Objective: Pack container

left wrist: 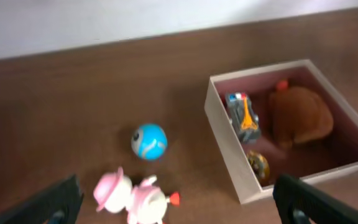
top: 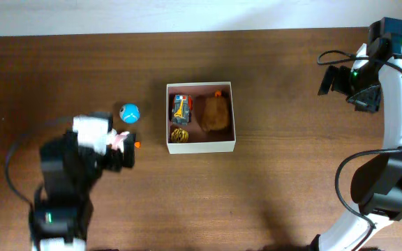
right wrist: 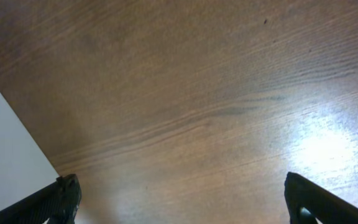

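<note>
The container [top: 201, 148] sits in the middle of the tabletop [top: 292, 188], open side up. It is square, so it has no long side. Its walls run straight with the tabletop edges. Inside are a brown soft toy [top: 215, 113] on the right, a little blue and yellow toy [top: 180, 107] at the far left, and a small gold thing [top: 180, 134] at the near left.

Left of the box, a blue ball [top: 129, 112] and a pink toy [left wrist: 132, 198] lie on the tabletop. The pink toy lies long way left to right. Its orange tip [left wrist: 174, 199] points at the container.

The left jaws are spread wide, with the pink toy between them but closer to one side. They do not seem to touch it. I think the job now is to grab that toy. To do it well, the left arm [top: 61, 174] should first get the toy in the middle, then go straight down and close softly on its fat part. Then it should lift higher than the white wall and let go over the bare spot at the near right of the box. The ball is near, and a bump could roll it away.

The right jaws are spread wide too, holding nothing, over bare tabletop far off to the right.
</note>
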Robot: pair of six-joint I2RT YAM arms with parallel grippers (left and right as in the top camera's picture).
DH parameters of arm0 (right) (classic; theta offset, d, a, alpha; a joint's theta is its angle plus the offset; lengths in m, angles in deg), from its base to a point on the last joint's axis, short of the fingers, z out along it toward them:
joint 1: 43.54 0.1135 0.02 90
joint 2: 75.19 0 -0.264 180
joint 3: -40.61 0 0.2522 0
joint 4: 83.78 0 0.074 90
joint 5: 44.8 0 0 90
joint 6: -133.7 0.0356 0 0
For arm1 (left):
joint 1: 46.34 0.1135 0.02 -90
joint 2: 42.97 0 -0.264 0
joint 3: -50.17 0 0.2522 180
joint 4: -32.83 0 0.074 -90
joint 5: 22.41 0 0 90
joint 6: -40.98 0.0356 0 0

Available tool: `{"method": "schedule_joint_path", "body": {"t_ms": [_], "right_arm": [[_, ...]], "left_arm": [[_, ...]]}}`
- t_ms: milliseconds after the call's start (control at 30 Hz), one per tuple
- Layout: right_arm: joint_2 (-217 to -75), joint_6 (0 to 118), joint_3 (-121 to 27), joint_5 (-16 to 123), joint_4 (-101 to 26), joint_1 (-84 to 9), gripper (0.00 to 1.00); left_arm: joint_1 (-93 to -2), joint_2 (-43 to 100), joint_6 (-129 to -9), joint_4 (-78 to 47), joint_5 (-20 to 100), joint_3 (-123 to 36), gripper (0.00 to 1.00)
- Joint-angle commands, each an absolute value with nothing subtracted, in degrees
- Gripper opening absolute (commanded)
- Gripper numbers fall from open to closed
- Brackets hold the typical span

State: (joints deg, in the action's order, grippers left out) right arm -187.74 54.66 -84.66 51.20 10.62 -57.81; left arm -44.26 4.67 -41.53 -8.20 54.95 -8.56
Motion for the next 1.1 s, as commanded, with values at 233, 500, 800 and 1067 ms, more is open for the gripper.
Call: {"method": "schedule_joint_path", "body": {"t_ms": [233,500,800,1067], "right_arm": [[-187.1,55.1,-84.6,50.7,10.5,-57.9,0.99],[-187.1,55.1,-84.6,50.7,10.5,-57.9,0.99],[-187.1,55.1,-84.6,50.7,10.5,-57.9,0.99],[-187.1,55.1,-84.6,50.7,10.5,-57.9,0.99]], "left_arm": [[-43.9,28.7,-41.9,-17.0,50.2,-18.5,1.00],[-43.9,42.3,-41.9,-15.9,51.5,-18.5,1.00],[-43.9,51.4,-45.8,-14.7,59.3,-18.5,1.00],[-43.9,51.4,-47.8,-14.2,62.6,-18.5,0.70]]}}
